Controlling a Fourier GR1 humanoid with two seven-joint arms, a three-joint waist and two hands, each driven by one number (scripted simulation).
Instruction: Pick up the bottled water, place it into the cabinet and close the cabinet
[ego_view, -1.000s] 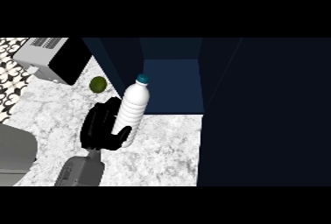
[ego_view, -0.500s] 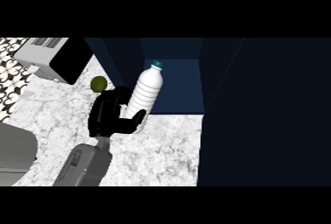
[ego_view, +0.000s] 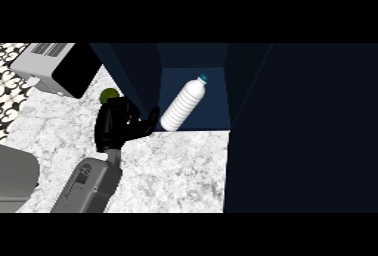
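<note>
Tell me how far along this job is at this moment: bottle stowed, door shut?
Looks done: the bottled water is off the counter and leans tilted inside the open cabinet. In hand: the left hand sits just beside the bottle's lower end, fingers straight; whether they touch it I cannot tell. Left: withdrawing the hand and closing the cabinet door, which stands open. The right hand is not visible.

Marble counter — microwave, green fruit, cabinet on it.

A grey appliance with a black front stands near a green fruit on the marble counter.
</note>
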